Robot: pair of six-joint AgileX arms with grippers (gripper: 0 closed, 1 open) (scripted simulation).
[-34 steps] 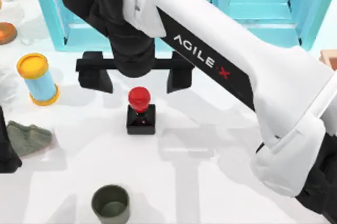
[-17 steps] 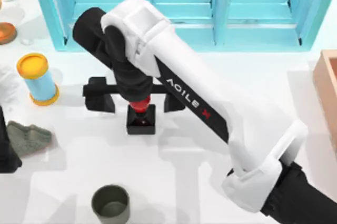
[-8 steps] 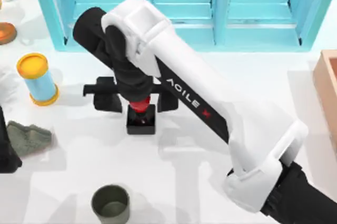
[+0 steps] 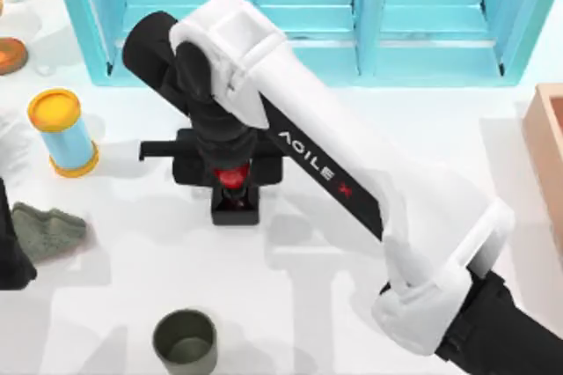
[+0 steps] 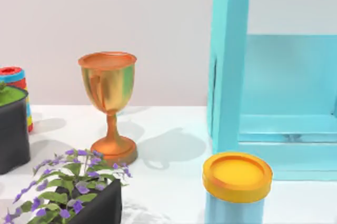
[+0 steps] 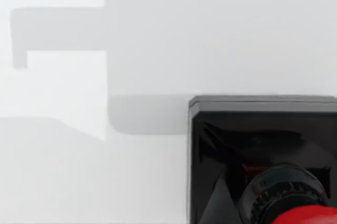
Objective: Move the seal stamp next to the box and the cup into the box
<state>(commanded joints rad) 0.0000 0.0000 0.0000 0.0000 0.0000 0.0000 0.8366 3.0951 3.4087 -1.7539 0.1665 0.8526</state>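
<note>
Closed now — right gripper (image 4: pixel 230 170) fingers clamp the seal stamp (image 4: pixel 235 202) — red knob, black base.

bright even light, soft shadows, no blur

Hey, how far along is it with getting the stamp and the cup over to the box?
Nothing is delivered yet. In hand: the right claw is closed around the red knob of the seal stamp, which sits on the table at centre left. Left to do: carry the stamp beside the box at the right edge, then put the cup, standing untouched near the front, into the box.
</note>
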